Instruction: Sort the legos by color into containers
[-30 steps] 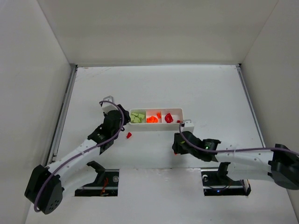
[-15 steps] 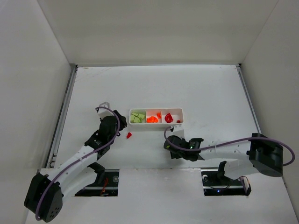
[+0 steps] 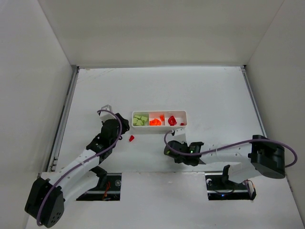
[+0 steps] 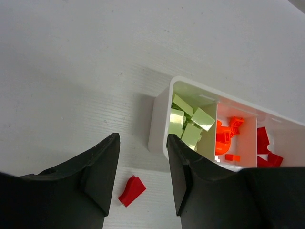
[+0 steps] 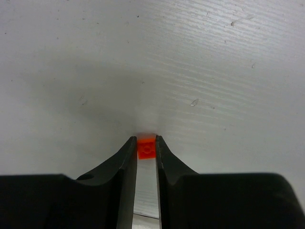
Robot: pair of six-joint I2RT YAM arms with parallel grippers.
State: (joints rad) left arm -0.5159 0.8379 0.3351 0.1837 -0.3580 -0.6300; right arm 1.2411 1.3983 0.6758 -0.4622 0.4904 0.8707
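Nearest to me, on the right, I had the right gripper (image 5: 146, 142) low over the table (image 3: 214, 95), its jaws drawn together and clamped on a tiny orange brick (image 5: 146, 149); the wrist camera showed that brick pinched at the very fingertips, with its studded face towards the lens; whether it touched the table I could not tell. A little farther and to the left, a loose red brick (image 4: 132, 190) lay alone on the table, just short of the near left corner of the white tray (image 4: 158, 126) and apart from it. The left gripper (image 4: 143, 140) stood over that spot with its jaws apart and nothing between them; in its own camera the red brick lay between the two fingers. Beyond it sat the tray, long side running left to right; the left compartment held the pale green bricks (image 4: 190, 126); the middle one held orange bricks (image 4: 226, 138); the right one held red bricks (image 4: 264, 143).
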